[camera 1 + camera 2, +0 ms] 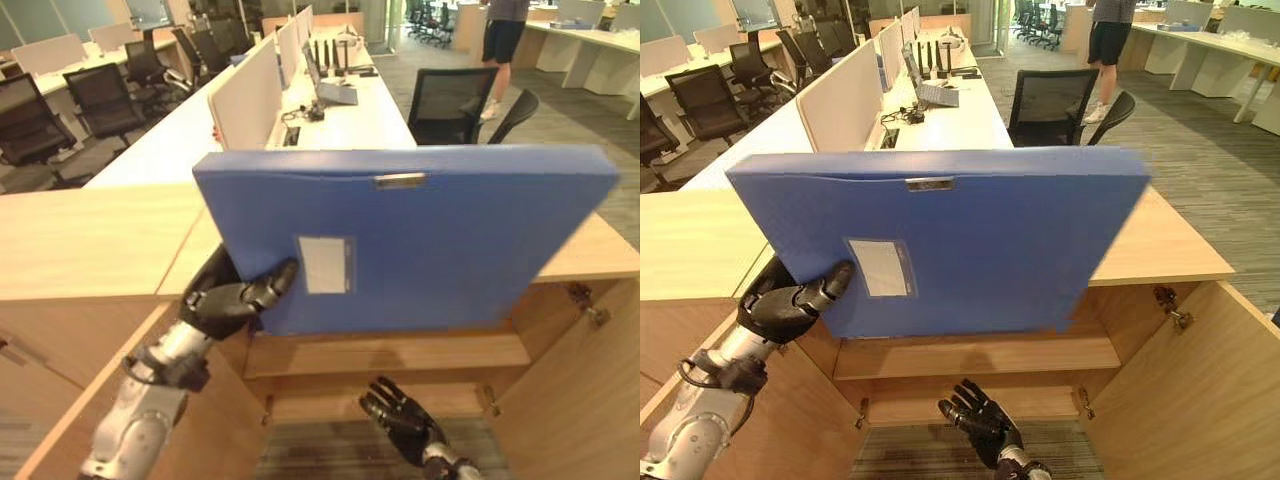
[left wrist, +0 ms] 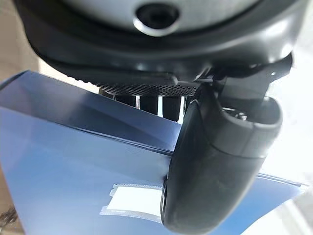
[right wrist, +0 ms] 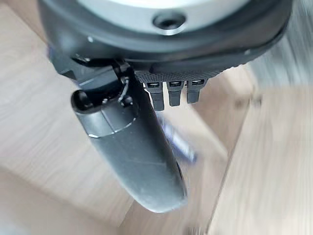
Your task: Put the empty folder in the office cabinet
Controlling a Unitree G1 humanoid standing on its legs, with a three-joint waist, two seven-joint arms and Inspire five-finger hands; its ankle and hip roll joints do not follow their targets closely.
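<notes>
Left eye view had the blue folder held up on edge in front of the open wooden cabinet, above its shelf. The left hand pinched the folder's lower left corner, thumb pressed on the front face beside the white label, fingers behind. The right hand hung low before the cabinet's bottom opening, fingers loosely spread, holding nothing. Both cabinet doors stood open.

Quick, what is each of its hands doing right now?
Left hand: shut on the blue folder, thumb pressed on its front.
Right hand: open, holding nothing, low in front of the open cabinet.
</notes>
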